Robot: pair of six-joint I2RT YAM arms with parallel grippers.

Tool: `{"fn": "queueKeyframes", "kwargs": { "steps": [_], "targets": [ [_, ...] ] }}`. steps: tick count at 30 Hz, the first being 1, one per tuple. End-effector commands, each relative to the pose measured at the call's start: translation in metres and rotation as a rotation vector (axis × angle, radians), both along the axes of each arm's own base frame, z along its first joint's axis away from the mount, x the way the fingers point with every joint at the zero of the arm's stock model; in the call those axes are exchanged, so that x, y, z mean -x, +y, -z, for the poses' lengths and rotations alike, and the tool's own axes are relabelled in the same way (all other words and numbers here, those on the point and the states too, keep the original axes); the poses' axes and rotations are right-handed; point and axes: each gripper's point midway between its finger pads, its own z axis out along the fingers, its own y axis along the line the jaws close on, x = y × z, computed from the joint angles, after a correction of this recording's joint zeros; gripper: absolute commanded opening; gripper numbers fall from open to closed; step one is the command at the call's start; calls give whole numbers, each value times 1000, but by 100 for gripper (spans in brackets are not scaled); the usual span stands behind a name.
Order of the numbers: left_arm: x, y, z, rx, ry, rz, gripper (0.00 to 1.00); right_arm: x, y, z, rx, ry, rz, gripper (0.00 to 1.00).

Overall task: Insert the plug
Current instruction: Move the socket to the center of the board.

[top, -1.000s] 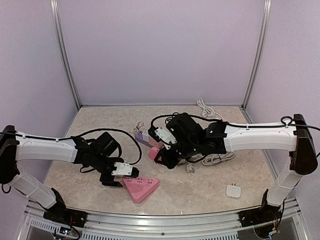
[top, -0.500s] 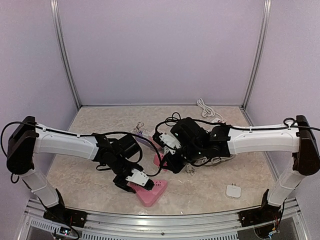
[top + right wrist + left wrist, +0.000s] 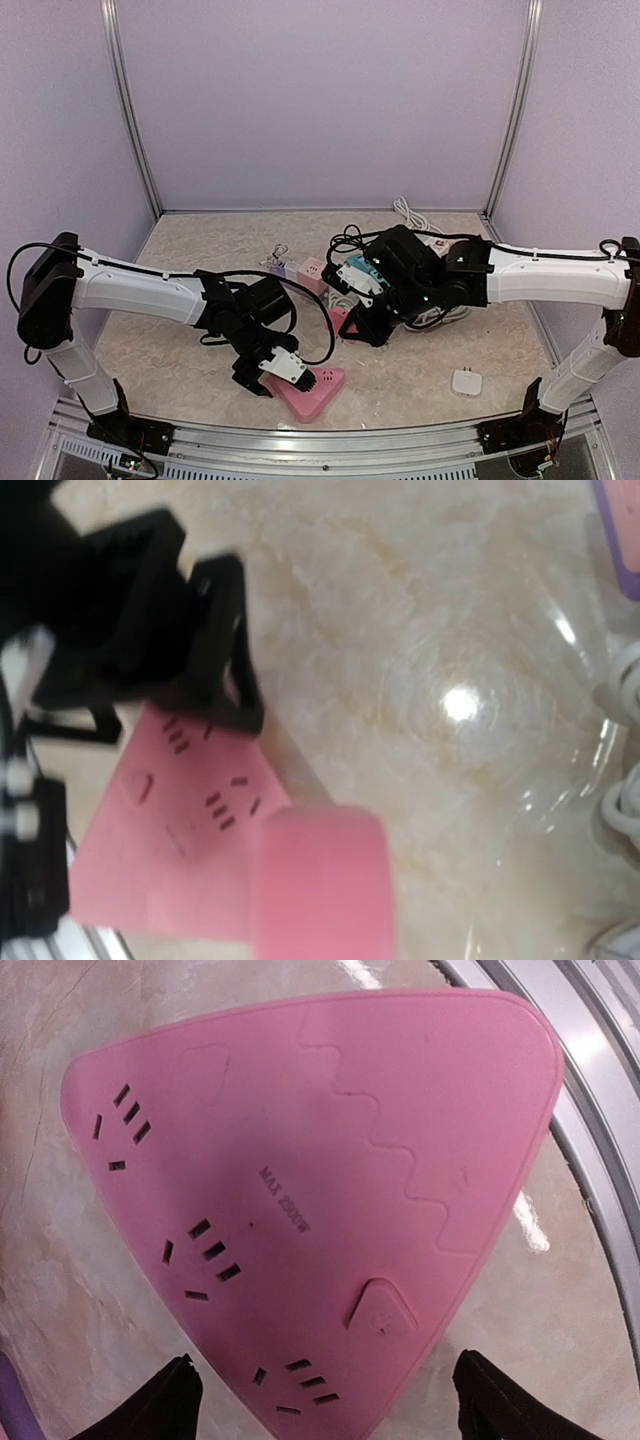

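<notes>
Strip point(image 3: 318, 388), pink, triangular: flat on table point(image 3: 180, 250), socket face up, close to front rail point(image 3: 400, 440). In left wrist view, slot groups along one edge, raised button near the near corner, "MAX 2500W" printed mid-face.

Left gripper point(image 3: 300, 374): directly over strip, pointing down at it. Fingers point(image 3: 172, 1400) spread wide, one at each side of strip's near corner. Contact with strip cannot be told. Nothing pinched.

Right gripper point(image 3: 352, 326): well above table, beyond strip and to its right, apart from it. Pinched on plug point(image 3: 344, 320), pink. In right wrist view, plug at lower centre, blurred; prongs not discernible. Strip and left gripper visible past it, at left.

Plug and strip: apart, not yet mated.

Cable point(image 3: 408, 216), white: at far right corner of table. Adapter point(image 3: 466, 381), white, square: alone on table near right arm base, well apart from strip.
</notes>
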Motion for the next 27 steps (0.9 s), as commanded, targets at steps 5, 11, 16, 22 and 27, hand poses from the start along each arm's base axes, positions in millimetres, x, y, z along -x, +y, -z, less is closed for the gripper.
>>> {"fn": "queueKeyframes", "kwargs": {
  "steps": [5, 11, 16, 22, 27],
  "targets": [
    [-16, 38, -45, -42, 24, -104, 99, 7, 1, -15, 28, -77, -202, 0],
    [-39, 95, -78, -27, 62, -323, 99, 16, 30, -19, -40, -133, -417, 0],
    [-85, 144, -101, 99, 40, -652, 99, 10, 62, -10, -50, -126, -511, 0],
    [-109, 192, -129, 268, 39, -883, 99, 5, 97, 5, -21, -40, -569, 0],
    [-117, 206, -117, 268, 30, -953, 99, 19, 111, 20, -13, 57, -650, 0]
  ]
}}
